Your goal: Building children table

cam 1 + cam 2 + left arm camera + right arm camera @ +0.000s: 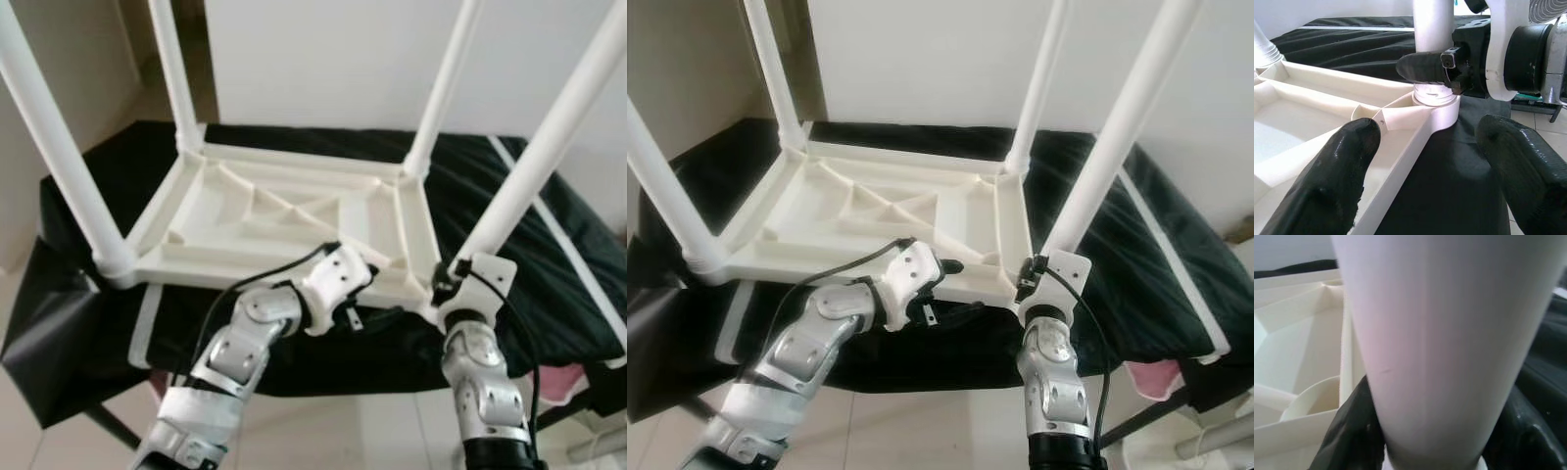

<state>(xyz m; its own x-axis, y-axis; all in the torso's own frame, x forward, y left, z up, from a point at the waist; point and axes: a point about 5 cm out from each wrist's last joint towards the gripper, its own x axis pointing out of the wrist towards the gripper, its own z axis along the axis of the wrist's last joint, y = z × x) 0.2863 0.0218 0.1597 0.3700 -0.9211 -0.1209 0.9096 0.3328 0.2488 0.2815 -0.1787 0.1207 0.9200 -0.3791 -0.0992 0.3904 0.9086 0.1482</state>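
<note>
1. Your children's table (pixel 284 211) lies upside down, centre frame, on the black-draped tabletop (pixel 549 245).
2. Your right gripper (pixel 1444 73) has its jaws closed around the near-right leg (pixel 549 147), seemingly seating it.
3. Your left gripper (pixel 1425 166) spreads its jaws wide, empty, beside the frame's edge, probably ready to steady it.

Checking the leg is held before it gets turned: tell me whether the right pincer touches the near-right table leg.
Touching. In the right wrist view the right pincer has its black fingers pressed against both sides of the white table leg, no gap visible.
</note>
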